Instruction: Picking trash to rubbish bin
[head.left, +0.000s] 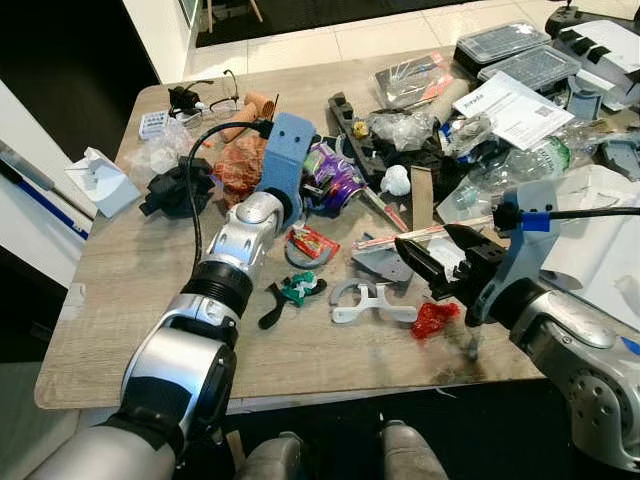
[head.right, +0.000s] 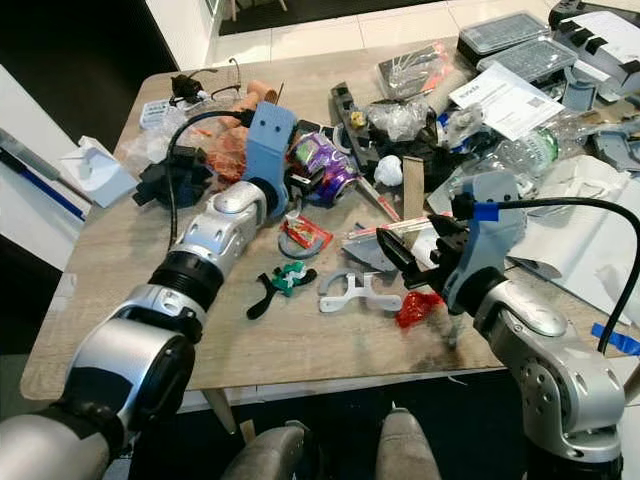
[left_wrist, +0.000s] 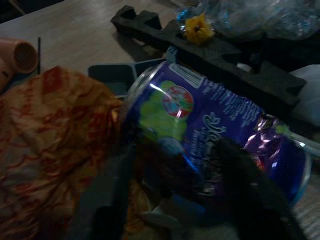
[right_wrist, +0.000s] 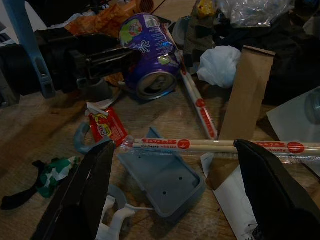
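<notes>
Head views: the left gripper (head.left: 312, 190) reaches over the cluttered table (head.left: 120, 300) to a crushed purple can (head.left: 335, 178) lying on its side mid-table, its fingers at the can; whether they press it is hard to tell here. The right gripper (head.left: 428, 262) hovers low over the table's right half with its fingers spread wide and nothing between them, above a grey plastic piece (head.left: 385, 262) and a pack of chopsticks (head.left: 420, 236). A red wrapper (head.left: 434, 320) lies just under that wrist. The wooden table stands on pale floor tiles (head.left: 300, 40); its right side is cut off by the frame.

Left wrist view: dark and blurred. Two black fingers (left_wrist: 250, 185) are at the can (left_wrist: 210, 125); whether they grip it is hard to tell here too. An orange crumpled paper (left_wrist: 55, 135) touches the can.

Right wrist view: the fingers (right_wrist: 85, 190) stand wide apart, empty. Between them lie the grey piece (right_wrist: 165, 180) and chopsticks (right_wrist: 200, 145); beyond, the can (right_wrist: 150, 55) is at the left gripper (right_wrist: 122, 55).
</notes>
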